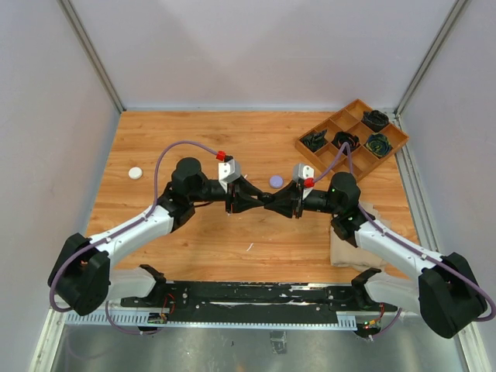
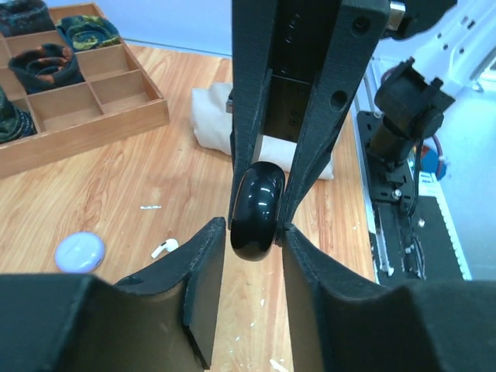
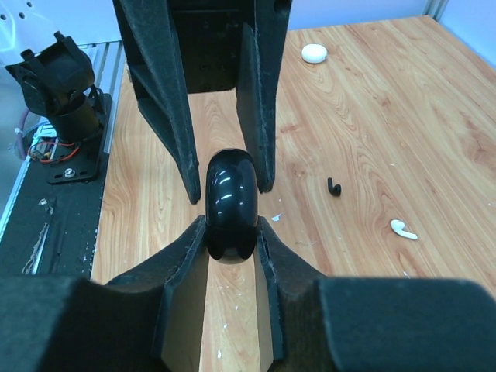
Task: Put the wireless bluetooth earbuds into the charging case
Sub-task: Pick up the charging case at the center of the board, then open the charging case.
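Both arms meet mid-table at 1 black case [image 2: 258, 203]. The right gripper [image 3: 232, 222] is nearly closed and pinches the case's sides. The left gripper [image 2: 256, 229] stands narrow around the other end; whether it grips, I cannot tell. A white earbud [image 3: 403, 229] and a black earbud [image 3: 334, 187] lie loose on the table [image 3: 387, 116]. Best to keep 1 firm, square pinch and part the arms slowly.
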